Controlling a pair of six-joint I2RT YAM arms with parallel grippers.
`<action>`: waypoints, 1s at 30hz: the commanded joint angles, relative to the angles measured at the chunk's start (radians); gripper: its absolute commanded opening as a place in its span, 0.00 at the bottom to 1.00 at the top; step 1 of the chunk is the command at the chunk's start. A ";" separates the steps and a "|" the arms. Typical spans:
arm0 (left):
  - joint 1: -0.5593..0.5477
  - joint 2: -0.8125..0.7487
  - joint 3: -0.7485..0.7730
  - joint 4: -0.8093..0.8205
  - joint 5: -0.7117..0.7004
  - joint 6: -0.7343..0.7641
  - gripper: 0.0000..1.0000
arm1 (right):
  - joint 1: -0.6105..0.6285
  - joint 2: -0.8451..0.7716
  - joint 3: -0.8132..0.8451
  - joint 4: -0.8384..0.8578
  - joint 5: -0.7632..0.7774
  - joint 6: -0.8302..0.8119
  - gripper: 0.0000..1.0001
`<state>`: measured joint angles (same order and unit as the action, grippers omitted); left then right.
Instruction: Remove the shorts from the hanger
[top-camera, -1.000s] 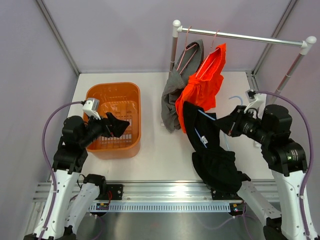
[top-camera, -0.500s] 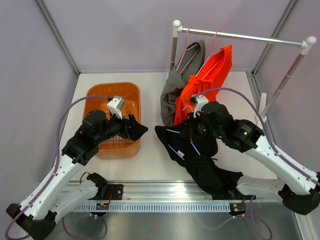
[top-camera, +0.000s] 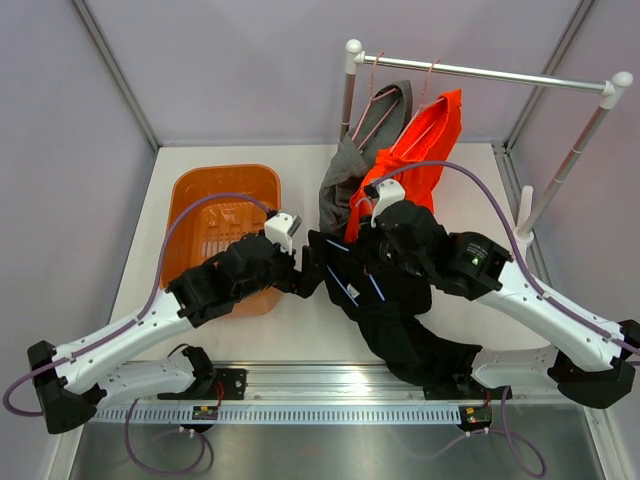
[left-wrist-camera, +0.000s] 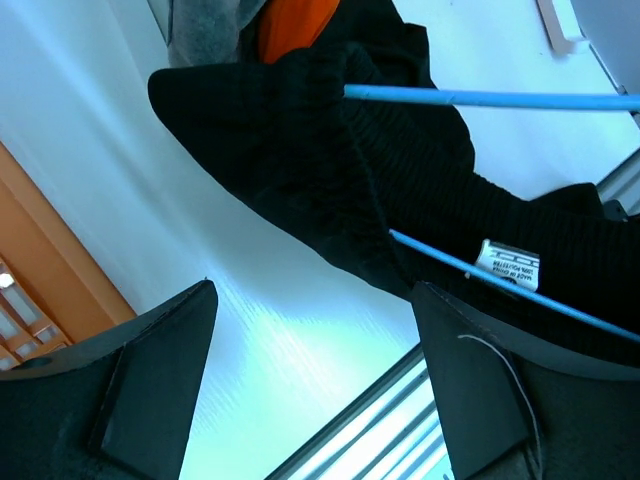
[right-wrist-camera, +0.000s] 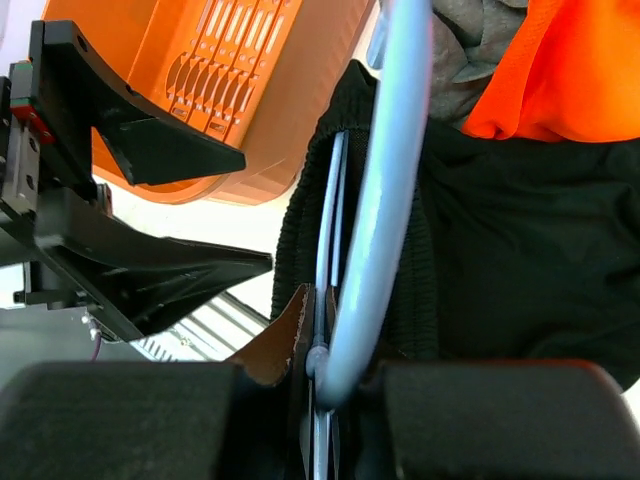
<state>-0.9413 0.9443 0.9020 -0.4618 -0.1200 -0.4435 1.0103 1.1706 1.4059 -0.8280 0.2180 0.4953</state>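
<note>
My right hand (right-wrist-camera: 325, 365) is clamped on the blue hanger (right-wrist-camera: 385, 190). It holds the hanger over the middle of the desk (top-camera: 300, 330), so the black shorts (left-wrist-camera: 330, 170) draped on it spread out and trail toward the near edge. I judge it is held there to steady the hanger and offer the waistband to my other arm. My left hand (left-wrist-camera: 312, 290) has its fingers wide apart and touches nothing. It is aimed at the ribbed waistband just ahead of it, placed to pinch the cloth and drag it off. The orange basket (top-camera: 225, 170) sits just left of that hand, probably the drop point. At the back, the grey shorts (top-camera: 340, 185) and orange shorts (top-camera: 430, 135) hang from the rail (top-camera: 490, 75).
</note>
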 joint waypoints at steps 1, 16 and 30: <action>-0.034 0.031 0.075 0.083 -0.118 -0.017 0.82 | 0.019 0.006 0.059 0.043 0.049 0.020 0.00; -0.076 0.120 0.097 0.124 -0.225 -0.041 0.73 | 0.042 -0.008 0.061 0.024 0.063 0.022 0.00; -0.076 0.163 0.127 0.152 -0.253 0.019 0.19 | 0.056 -0.084 0.054 -0.028 0.047 0.023 0.00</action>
<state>-1.0134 1.0943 0.9855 -0.3882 -0.3462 -0.4480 1.0489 1.1259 1.4155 -0.8696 0.2569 0.4984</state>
